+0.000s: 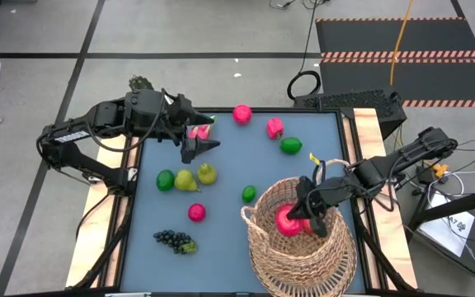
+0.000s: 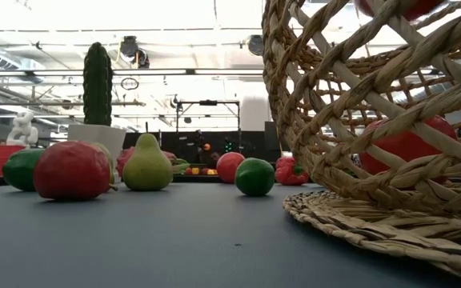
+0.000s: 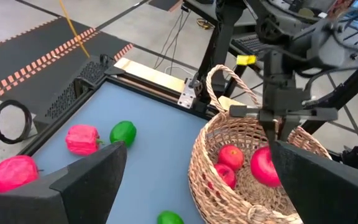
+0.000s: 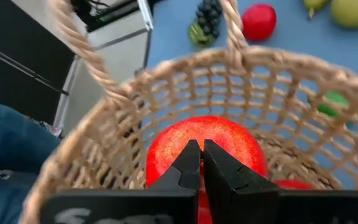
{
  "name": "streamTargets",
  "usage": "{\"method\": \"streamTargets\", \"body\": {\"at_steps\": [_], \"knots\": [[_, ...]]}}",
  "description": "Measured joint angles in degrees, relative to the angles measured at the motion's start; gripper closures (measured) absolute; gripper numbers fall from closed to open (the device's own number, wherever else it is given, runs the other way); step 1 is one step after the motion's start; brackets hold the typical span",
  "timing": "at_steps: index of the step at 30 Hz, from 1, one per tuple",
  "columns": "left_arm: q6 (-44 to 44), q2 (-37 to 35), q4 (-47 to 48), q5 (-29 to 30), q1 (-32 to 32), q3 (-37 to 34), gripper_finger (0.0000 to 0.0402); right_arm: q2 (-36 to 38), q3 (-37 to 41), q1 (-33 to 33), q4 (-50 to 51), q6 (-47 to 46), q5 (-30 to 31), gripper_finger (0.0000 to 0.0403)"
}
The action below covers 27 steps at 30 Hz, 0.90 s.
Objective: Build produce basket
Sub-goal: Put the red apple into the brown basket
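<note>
Over the basket (image 1: 303,239) at the tabletop's near right, the right end effector (image 1: 313,221) hung closed, holding an apple (image 4: 204,149) by its thin stem. The left end effector (image 1: 195,142) gaped above a pink fruit (image 1: 196,131).

Left tool (image 1: 195,136) open, right tool (image 1: 311,216) closed.
</note>
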<state>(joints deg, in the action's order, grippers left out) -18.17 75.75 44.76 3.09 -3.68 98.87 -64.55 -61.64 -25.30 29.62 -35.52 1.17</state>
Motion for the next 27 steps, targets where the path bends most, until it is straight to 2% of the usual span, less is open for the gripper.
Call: {"method": "streamTargets", "body": {"at_steps": [7,15,19,27], "knots": [[-0.3,0.0,0.0,0.1,0.0,0.0,0.0005,0.0,4.8,0.1,-2.8,-2.0,0.0,0.04],[-1.7,0.0,0.0,0.1,0.0,0.0,0.0005,0.0,11.9,0.1,-13.9,-1.9,-0.9,0.0395],[-1.9,0.0,-0.6,0.1,0.0,0.0,0.0005,0.0,13.6,0.1,-16.2,-2.9,-1.5,0.0391],[-1.6,0.0,-1.8,0.1,0.0,0.0,0.0005,0.0,13.8,0.1,-16.1,-2.8,-1.5,0.0337]]}}
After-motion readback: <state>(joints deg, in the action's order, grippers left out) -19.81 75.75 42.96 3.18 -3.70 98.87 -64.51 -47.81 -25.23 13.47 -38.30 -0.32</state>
